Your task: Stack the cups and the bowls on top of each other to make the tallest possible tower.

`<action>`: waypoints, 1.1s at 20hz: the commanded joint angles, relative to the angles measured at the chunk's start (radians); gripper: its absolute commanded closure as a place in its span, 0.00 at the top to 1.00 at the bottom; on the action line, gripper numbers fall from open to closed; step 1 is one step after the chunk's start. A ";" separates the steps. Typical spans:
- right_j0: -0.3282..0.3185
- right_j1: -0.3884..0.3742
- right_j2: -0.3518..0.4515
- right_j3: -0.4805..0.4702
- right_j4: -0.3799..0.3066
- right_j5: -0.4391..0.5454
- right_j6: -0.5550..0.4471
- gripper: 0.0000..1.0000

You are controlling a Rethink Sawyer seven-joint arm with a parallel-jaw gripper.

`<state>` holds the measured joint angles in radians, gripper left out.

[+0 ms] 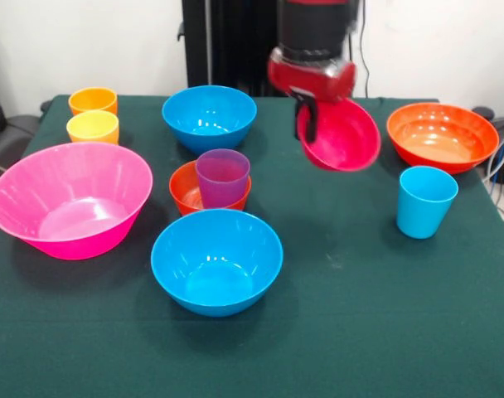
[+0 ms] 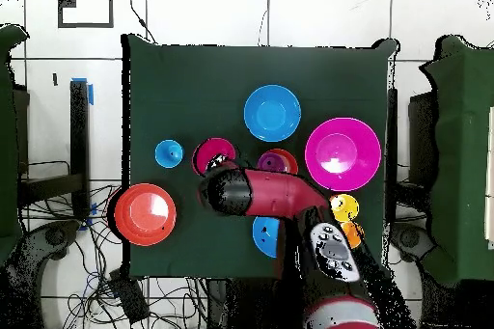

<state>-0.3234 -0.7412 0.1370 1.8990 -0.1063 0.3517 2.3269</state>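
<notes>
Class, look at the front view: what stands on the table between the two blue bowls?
The small orange bowl with the purple cup standing in it lies between the far blue bowl and the near blue bowl.

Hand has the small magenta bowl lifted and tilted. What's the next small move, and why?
Probably carry the magenta bowl toward a wider bowl, likely the far blue bowl. The hand grips its rim, so it hangs tilted above the table. The purple cup already fills the small orange bowl, so nothing can nest there.
</notes>
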 commanded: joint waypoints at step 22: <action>-0.462 -0.037 0.502 0.067 -0.158 0.187 -0.448 0.00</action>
<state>-0.7481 -0.9022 0.4633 1.8929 -0.1788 0.6360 2.1484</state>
